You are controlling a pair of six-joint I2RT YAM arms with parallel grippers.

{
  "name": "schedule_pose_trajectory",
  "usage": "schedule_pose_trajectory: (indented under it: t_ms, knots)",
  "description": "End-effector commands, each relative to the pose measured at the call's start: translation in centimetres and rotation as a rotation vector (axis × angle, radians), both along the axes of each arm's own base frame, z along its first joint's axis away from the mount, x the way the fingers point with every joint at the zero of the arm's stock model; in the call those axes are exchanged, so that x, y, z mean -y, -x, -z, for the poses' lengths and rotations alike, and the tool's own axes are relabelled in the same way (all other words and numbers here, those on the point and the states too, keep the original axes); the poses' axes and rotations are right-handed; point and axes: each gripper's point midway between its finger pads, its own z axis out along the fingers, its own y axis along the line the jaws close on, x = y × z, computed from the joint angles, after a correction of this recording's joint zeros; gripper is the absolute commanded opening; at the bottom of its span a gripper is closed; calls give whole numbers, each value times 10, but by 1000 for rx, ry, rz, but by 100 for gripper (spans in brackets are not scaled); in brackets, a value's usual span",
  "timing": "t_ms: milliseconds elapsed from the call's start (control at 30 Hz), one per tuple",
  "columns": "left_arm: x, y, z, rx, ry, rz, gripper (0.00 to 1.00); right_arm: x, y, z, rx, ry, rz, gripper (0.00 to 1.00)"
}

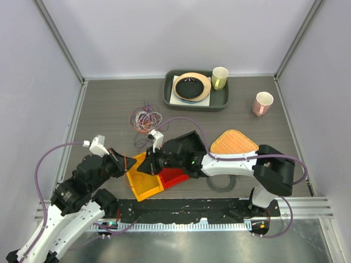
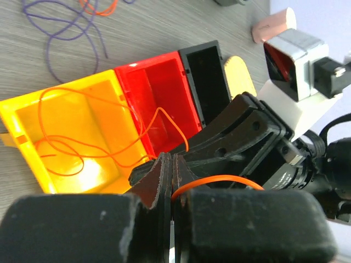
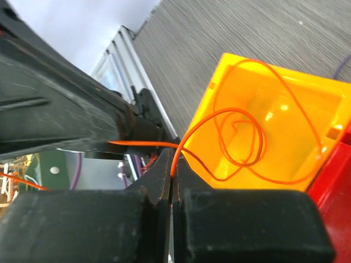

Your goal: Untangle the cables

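While in both closed jaws, orange cable partly inside yellow bin.

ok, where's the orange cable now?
Top view, near-left: orange cable loops in the yellow bin beside the red bin, one strand pinched by left hand and right hand.

The setting is a robot test cell in a lab. A grey wood-grain table is enclosed on three sides by plain white panels held in metal posts. A left arm and a right arm are bolted to a black base plate at the near edge. Household items lie on the table: a tray, a yellow cup, a pink cup, a woven mat
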Motion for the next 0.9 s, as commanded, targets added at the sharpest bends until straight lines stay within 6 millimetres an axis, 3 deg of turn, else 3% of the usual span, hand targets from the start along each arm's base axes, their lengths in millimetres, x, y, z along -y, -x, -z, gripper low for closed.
schedule_pose_trajectory:
  t_ms: [0,167,333,367,433,467,533,700,833,867]
  knots:
    - [-14,-8,23,-62,-56,-101,0,-2,-11,4,-6,-10,79,1]
    - [-12,-13,53,-156,-146,-107,0,17,-36,38,72,138,230,1]
    - [-13,-20,68,-219,-233,-120,0,9,-28,48,138,206,223,1]
    - [-14,-21,68,-220,-243,-124,0,11,-22,57,157,257,213,9]
    - [-16,-22,75,-248,-279,-128,0,12,-27,57,191,288,244,18]
    - [-17,-21,76,-254,-289,-127,0,12,-23,57,199,300,244,27]
    - [-16,-22,80,-275,-308,-123,0,13,-22,46,213,281,255,39]
    - [-23,-25,83,-293,-350,-157,0,15,-14,22,234,226,242,48]
    - [-16,-28,88,-306,-359,-130,0,29,-17,4,237,205,294,69]
    - [-13,-30,91,-318,-364,-120,0,37,-22,-9,250,187,332,70]
